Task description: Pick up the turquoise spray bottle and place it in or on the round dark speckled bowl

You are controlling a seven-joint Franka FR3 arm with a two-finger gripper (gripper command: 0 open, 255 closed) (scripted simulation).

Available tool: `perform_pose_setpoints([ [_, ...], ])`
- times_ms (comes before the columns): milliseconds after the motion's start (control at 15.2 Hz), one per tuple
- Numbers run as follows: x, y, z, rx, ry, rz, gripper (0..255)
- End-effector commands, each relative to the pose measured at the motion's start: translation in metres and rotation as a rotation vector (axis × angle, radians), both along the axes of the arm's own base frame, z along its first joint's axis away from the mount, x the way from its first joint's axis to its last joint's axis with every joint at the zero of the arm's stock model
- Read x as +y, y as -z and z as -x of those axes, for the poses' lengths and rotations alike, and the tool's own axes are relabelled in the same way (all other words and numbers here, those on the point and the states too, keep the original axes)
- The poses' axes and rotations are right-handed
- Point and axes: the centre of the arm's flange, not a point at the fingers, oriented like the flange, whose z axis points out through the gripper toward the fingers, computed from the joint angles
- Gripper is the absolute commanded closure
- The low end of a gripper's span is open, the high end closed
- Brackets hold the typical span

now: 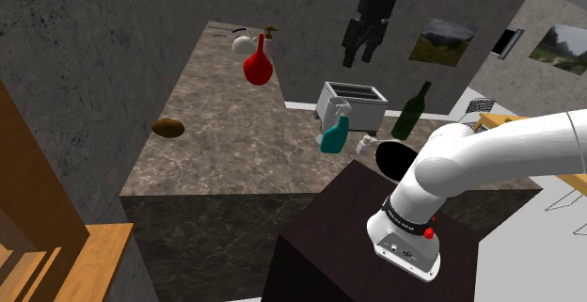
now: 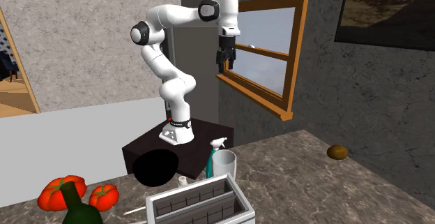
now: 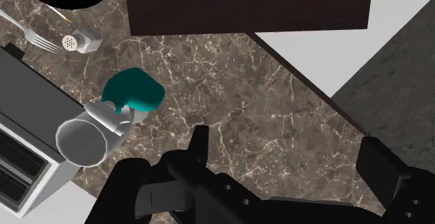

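- Over the bench (image 1: 235, 154), shoulder view: one pincer (image 1: 365, 48), open; one turquoise spray bottle (image 1: 333, 137) stands just beside one toaster (image 1: 354, 103), near one black bowl (image 1: 392, 159).
- Second exterior view: two tomatoes (image 2: 61, 192), one cup (image 2: 224, 164) beside the bottle.
- Wrist view: one salt shaker (image 3: 78, 42), one fork (image 3: 31, 38).

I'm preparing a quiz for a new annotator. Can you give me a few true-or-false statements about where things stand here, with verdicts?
1. The all-black two-finger pincer is open and holds nothing. True.
2. The turquoise spray bottle lies in the round black bowl. False: it stands on the brown marbled counter, right beside a grey cup.
3. A small white shaker sits between the bowl and the spray bottle. True.
4. The grey slotted toaster sits on the dark box stand. False: it sits on the counter, next to the cup.
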Motion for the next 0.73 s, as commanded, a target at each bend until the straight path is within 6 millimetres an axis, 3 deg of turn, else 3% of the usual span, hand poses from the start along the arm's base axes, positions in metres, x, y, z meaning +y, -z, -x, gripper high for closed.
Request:
perform_pose_setpoints([
  [0, 0.0, 0.0, 0.0, 0.0, 0.0, 0.0, 0],
  [660, -0.097, 0.085, -0.003, -0.011, -0.33, 0.017, 0],
])
